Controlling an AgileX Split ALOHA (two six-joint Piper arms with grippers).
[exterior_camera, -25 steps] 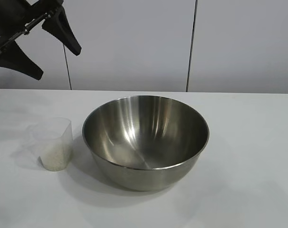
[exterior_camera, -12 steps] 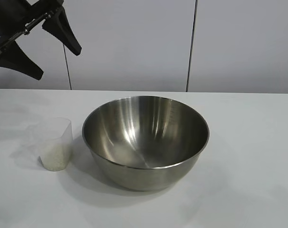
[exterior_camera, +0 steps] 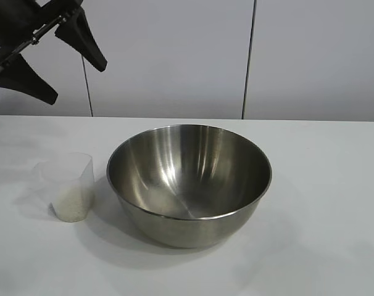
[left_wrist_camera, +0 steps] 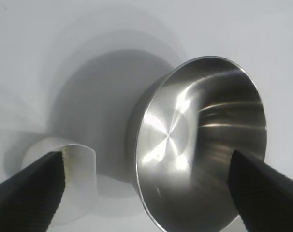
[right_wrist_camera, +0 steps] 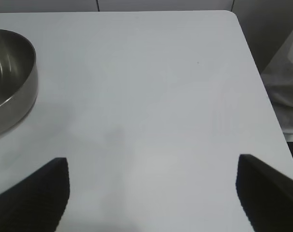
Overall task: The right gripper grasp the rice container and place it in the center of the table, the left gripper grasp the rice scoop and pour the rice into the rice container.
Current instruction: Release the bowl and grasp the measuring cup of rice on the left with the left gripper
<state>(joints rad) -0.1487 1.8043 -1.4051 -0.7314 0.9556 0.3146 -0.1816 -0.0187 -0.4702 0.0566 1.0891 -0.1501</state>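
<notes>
White walls stand behind the table (exterior_camera: 335, 185). On it sits the rice container (exterior_camera: 189, 182), in the middle. Up high at the far left, the left gripper (exterior_camera: 56, 65) hangs spread wide, holding nothing. Just beside the bowl stands the rice scoop (exterior_camera: 67, 186) with the rice (exterior_camera: 71, 206) inside. The right gripper (right_wrist_camera: 151, 193) is spread too, over bare table.

Pale wall panels (exterior_camera: 174, 55) behind, w/ dark vertical seams (exterior_camera: 249, 58); crumpled white plastic sheet (right_wrist_camera: 286, 92) past table edge.

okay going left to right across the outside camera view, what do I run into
Black open left gripper raised at upper left → small clear plastic rice scoop holding white rice → large shiny steel rice container, on the white table.
</notes>
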